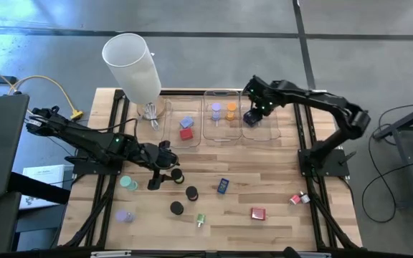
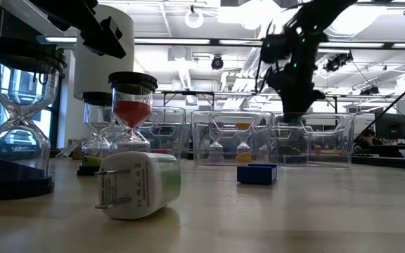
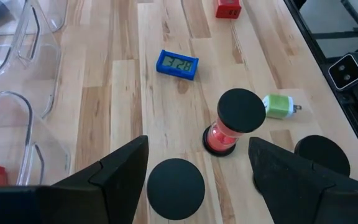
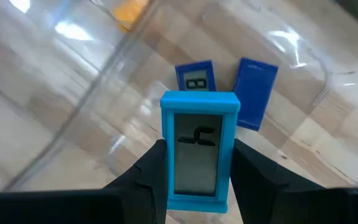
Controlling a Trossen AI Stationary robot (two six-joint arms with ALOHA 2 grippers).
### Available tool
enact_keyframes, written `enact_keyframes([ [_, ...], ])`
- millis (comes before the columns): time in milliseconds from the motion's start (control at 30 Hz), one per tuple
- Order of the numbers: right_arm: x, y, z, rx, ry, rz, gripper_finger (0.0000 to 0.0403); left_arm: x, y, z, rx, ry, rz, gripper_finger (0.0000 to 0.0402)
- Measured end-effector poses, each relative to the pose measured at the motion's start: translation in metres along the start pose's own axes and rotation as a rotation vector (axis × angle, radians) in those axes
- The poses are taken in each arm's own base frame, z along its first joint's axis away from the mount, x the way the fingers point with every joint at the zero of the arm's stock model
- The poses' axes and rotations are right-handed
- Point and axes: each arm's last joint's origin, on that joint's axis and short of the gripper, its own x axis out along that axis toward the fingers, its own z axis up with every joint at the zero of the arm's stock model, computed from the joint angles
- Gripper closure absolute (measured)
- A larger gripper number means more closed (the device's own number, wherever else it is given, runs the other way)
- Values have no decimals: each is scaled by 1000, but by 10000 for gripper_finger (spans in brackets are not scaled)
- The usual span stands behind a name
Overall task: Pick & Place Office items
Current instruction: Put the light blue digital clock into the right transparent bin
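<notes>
My right gripper hangs over the right clear tray and is shut on a small blue digital clock. Two more blue clocks lie on the tray floor below it. My left gripper is open above the table's middle left. In the left wrist view its fingers stand on either side of a black-topped hourglass without touching it. A red-sand hourglass stands just beyond, and another black disc beside it. My right gripper pinches the blue clock by its two long side edges between its two fingers. The fingers come from above, slanting down into the tray. The clock's display faces the wrist camera, and the clock is held above the tray floor.
A big white cylinder stands at the far left. The middle tray holds lavender and orange hourglasses; the left tray holds light blue and red pieces. On the table lie a blue clock, a green charger, red blocks and teal and lavender caps.
</notes>
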Motion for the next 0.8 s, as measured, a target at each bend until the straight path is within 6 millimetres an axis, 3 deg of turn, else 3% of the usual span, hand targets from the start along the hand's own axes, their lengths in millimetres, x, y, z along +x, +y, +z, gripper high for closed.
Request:
enact_keyframes([
  [267, 28, -11, 6, -9, 82, -100, 278, 0, 0, 1, 70, -9, -1, 131],
  [567, 26, -6, -14, -164, 300, -38, 278, 0, 0, 2, 83, -22, -2, 131],
  [800, 26, 6, -14, -243, 268, -23, 278, 0, 0, 2, 100, -21, -2, 131],
])
